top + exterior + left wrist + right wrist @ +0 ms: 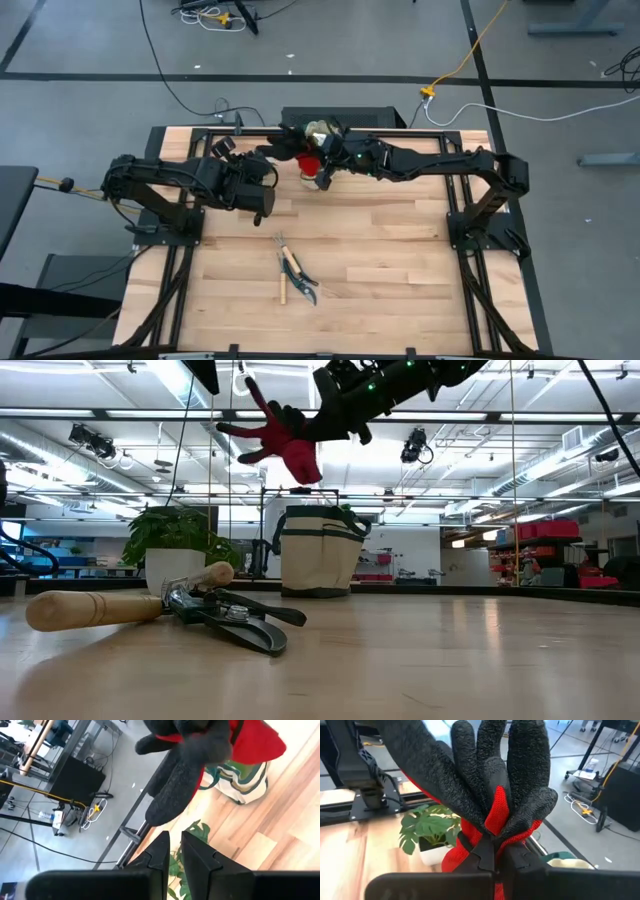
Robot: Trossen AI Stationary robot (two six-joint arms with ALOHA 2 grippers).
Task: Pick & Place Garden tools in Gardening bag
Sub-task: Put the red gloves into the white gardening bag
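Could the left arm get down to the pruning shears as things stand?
Probably yes: the left gripper holds nothing, and bare table lies between it and the pruning shears; only two wooden-handled tools lie alongside them.

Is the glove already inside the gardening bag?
No: in the low view the right tool holds the red-and-black glove in the air, above the gardening bag.

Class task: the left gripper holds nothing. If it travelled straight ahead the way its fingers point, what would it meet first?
Most likely the red-and-black glove hanging from the right gripper: it fills the view just beyond the left gripper. The gardening bag lies behind it. Depth is uncertain.
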